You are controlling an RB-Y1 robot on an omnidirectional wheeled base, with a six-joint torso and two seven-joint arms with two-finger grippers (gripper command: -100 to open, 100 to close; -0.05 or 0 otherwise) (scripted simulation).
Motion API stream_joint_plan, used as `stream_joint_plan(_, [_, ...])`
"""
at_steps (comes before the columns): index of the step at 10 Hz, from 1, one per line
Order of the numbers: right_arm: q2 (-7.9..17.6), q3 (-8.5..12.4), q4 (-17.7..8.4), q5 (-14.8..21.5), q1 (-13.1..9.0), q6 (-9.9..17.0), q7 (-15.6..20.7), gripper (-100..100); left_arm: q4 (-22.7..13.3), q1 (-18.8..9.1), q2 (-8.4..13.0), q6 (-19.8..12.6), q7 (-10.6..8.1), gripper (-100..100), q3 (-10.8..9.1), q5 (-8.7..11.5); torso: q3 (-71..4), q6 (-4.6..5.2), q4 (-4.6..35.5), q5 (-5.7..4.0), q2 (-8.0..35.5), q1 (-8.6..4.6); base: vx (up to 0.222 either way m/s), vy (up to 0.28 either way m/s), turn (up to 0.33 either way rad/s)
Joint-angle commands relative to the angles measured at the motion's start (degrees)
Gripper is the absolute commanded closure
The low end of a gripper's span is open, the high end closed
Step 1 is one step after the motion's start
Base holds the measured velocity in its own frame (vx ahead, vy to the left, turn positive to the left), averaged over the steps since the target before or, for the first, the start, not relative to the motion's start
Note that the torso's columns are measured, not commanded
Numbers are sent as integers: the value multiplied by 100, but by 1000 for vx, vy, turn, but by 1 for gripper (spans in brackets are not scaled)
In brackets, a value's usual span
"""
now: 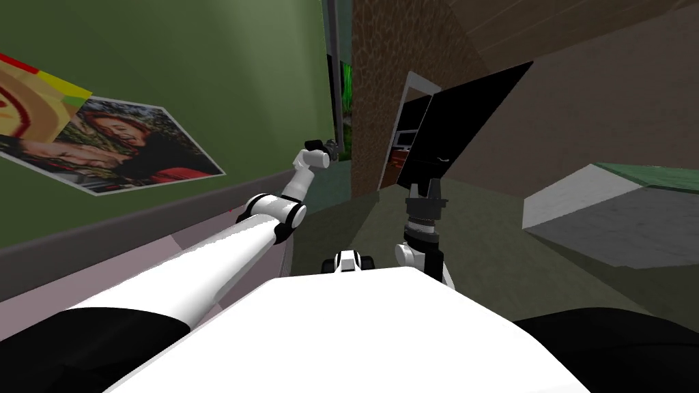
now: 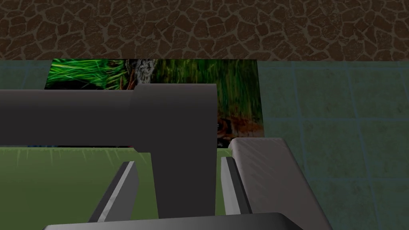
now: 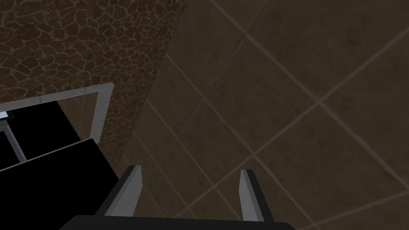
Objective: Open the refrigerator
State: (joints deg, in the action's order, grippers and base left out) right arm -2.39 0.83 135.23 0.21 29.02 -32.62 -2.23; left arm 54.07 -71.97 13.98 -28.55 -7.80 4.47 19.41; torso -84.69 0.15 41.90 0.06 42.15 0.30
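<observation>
L hand [image 1: 330, 145] is stretched far forward on the left side, up at the fridge handle [image 2: 80, 116], a dark grey bar w/ a thick post. Its fingers [image 2: 127, 187] are spread and stand one on each side of the post, very near it; if they touch it I cannot tell. In head view the handle is a thin grey strip at the end of the green wall [image 1: 205, 61], just beside the brown stone wall [image 1: 403, 54]. Rest of the fridge I cannot make out. Behind the handle hangs a picture of grass [image 2: 239, 92] on teal tiles [image 2: 339, 119]. R hand [image 1: 426, 185] is low, in front of a black area [image 1: 464, 129], fingers apart.
</observation>
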Motion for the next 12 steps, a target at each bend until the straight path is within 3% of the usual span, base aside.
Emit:
stream_joint_plan(1, [0, 1, 0, 0, 2, 0, 0, 0, 264, 272, 194, -162, -48, 100, 60, 46, -9, -28, 5, 5, -24, 5, -186, -14, -374])
stream_joint_plan(2, [1, 1, 0, 0, 2, 0, 0, 0, 397, 381, 325, -218, -81, 100, 75, 72, -18, -31, 0, 9, -33, 12, -238, -52, -411])
stream_joint_plan(3, [0, 1, 0, 0, 2, 0, 0, 0, 686, 210, 296, -509, -175, -100, 31, -17, -6, -28, -6, 16, -16, 16, -104, -57, -69])
stream_joint_plan(8, [2, 3, 2, 0, 7, -1, 0, 0, 859, -180, 463, -1046, -266, -100, 60, 109, 13, 0, 50, -15, 15, -46, 53, -6, 48])
stream_joint_plan(9, [2, 3, 2, 0, 7, -1, 0, 0, 888, -44, 457, -1020, -258, -100, 52, 79, 30, 7, 71, -25, 42, -70, 22, -5, 16])
stream_joint_plan(10, [1, 2, 1, 0, 6, -1, 0, 0, 902, -50, 466, -1072, -265, 0, 51, 84, 38, -1, 62, -22, 52, -64, 9, 3, 5])
stream_joint_plan(12, [1, 2, 1, 0, 5, -1, 0, 0, 888, -32, 467, -1076, -264, 0, 52, 82, 28, -11, 55, -11, 38, -36, 0, 0, 0])
